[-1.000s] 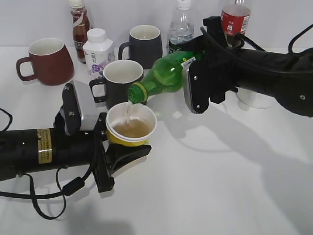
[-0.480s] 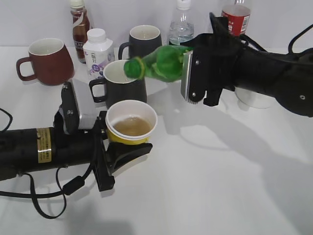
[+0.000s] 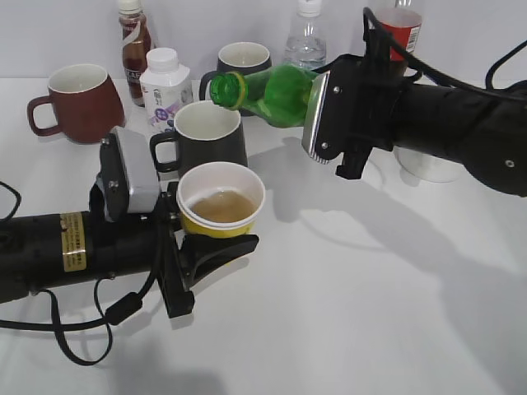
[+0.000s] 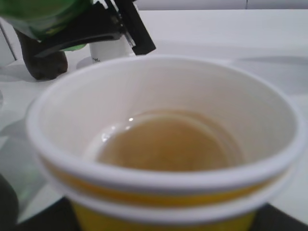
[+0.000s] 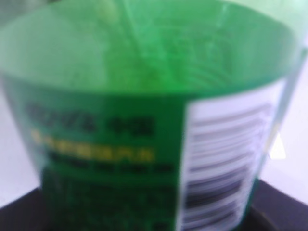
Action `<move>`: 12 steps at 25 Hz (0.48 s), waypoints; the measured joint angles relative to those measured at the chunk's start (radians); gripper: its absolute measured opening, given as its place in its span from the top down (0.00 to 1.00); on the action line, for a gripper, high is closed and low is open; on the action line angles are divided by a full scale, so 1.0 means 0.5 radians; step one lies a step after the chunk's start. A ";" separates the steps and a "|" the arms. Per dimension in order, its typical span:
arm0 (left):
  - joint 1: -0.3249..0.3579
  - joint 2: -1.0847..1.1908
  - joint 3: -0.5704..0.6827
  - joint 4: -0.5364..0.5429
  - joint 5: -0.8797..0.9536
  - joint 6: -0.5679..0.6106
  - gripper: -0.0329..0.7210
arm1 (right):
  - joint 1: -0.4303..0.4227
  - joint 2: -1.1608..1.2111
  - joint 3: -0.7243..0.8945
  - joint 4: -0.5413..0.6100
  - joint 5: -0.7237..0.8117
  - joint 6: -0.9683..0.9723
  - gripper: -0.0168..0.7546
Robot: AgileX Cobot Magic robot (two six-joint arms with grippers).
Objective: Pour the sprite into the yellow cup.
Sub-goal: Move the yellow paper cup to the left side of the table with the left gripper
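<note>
My left gripper (image 3: 193,239) is shut on the yellow cup (image 3: 221,202) and holds it upright above the table; the cup holds pale liquid, as the left wrist view (image 4: 163,144) shows. My right gripper (image 3: 325,115) is shut on the sprite (image 3: 276,92), a green bottle held nearly level, open neck pointing left, above and behind the cup. No liquid is flowing. In the right wrist view the sprite and its label (image 5: 120,144) fill most of the frame, and the fingers show at both bottom corners.
A dark mug (image 3: 206,132) stands right behind the cup, another dark mug (image 3: 243,70) behind that. A dark-red mug (image 3: 78,103), a white milk bottle (image 3: 165,86), a brown drink bottle (image 3: 134,41), a water bottle (image 3: 306,41) and a cola bottle (image 3: 399,29) stand at the back.
The sprite has been tipped back and lifted from a downward pouring tilt to nearly level, and the stream into the cup has stopped. The cup has stayed in place.
</note>
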 joint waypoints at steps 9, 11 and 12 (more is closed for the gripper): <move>0.000 0.000 0.000 -0.006 0.000 0.000 0.45 | 0.000 -0.010 0.000 -0.002 0.002 0.013 0.42; 0.000 0.000 0.000 -0.006 0.000 0.000 0.45 | 0.000 -0.010 0.000 -0.002 0.002 0.015 0.42; 0.000 0.000 0.000 -0.006 0.000 0.000 0.45 | 0.000 -0.010 0.000 -0.002 0.002 0.018 0.42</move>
